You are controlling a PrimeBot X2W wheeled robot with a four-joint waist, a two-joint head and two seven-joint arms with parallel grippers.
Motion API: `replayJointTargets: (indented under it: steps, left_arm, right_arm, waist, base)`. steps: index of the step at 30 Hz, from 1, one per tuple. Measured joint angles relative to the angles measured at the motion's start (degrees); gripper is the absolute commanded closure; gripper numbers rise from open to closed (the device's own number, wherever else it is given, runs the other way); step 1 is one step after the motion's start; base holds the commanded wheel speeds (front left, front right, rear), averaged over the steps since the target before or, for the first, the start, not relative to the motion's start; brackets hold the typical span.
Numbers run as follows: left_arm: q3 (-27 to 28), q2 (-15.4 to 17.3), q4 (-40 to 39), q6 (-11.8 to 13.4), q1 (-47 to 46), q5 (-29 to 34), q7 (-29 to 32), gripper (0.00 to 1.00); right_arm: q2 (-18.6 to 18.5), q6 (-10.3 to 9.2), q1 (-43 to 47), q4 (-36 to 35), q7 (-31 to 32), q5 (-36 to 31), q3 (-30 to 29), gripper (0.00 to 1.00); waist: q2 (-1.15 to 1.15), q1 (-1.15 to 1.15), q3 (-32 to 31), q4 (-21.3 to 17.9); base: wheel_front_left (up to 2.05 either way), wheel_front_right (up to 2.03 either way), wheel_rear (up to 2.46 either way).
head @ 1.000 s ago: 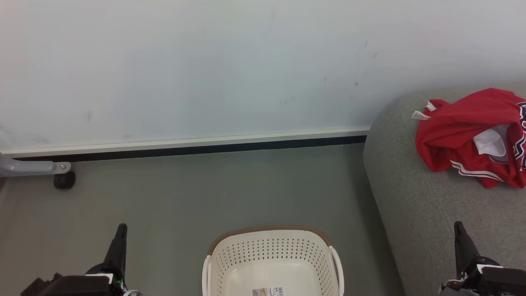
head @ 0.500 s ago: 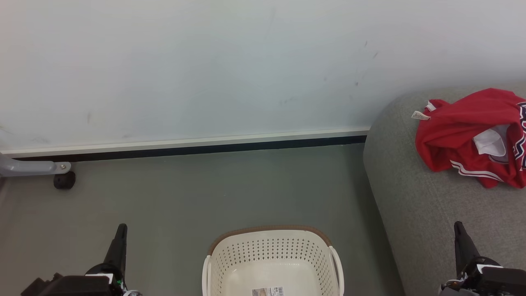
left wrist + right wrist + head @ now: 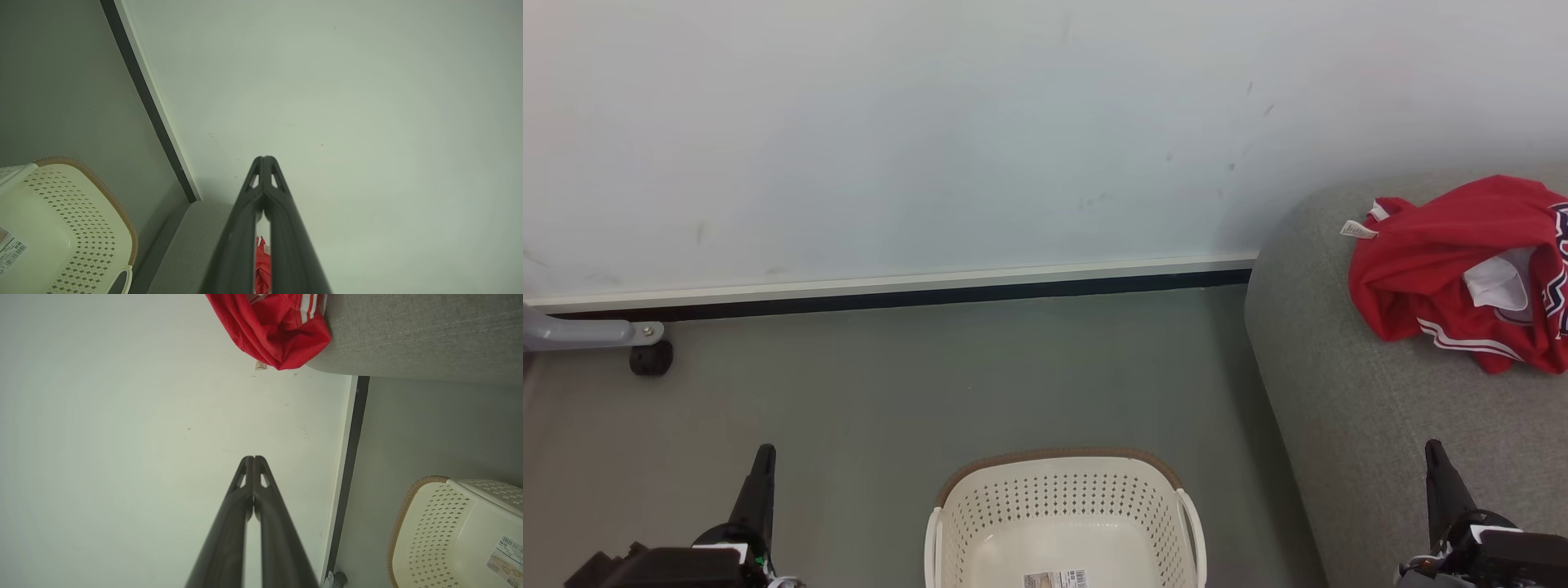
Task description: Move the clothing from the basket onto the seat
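From my seat at the controls, the clothing lies in a crumpled red heap on the seat, out at 2 o'clock in the head view, with a white tag poking from its 10 o'clock corner. The basket sits on the floor at 6 o'clock, just beside the seat's rounded flank. The part of its bottom I can see is bare plastic apart from a sticker label. The near end is cut off by the frame, so I judge the job done or nearly so, not certainly.

The left gripper hangs at 7 o'clock and the right gripper at 5 o'clock. Both wrist views show the fingers pressed together at the tips with nothing between them.

What worries me from here:
- The heap lies towards the seat's far edge, by the wall. In the right wrist view a fold juts past the cushion's outline. A nudge from the right arm, which hovers over the cushion, could send the slick jersey fabric sliding off behind.
- If I call it finished without looking at the basket's hidden end, a garment could be left behind.
- Swinging either arm inward at 6 o'clock could clip the light basket and shove it across the floor.
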Motion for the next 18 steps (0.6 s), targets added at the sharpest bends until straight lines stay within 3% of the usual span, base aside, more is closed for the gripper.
replayJointTargets:
  steps: [18]
  left_arm:
    - [0.0, 0.0, 0.0, 0.0, 0.0, 0.0, 0.0, 1.00]
  right_arm:
    - [0.0, 0.00, 0.0, 0.0, 0.0, 0.0, 0.0, 1.00]
  waist:
    - [0.00, 0.00, 0.0, 0.0]
  base:
    - [0.00, 0.00, 0.00]
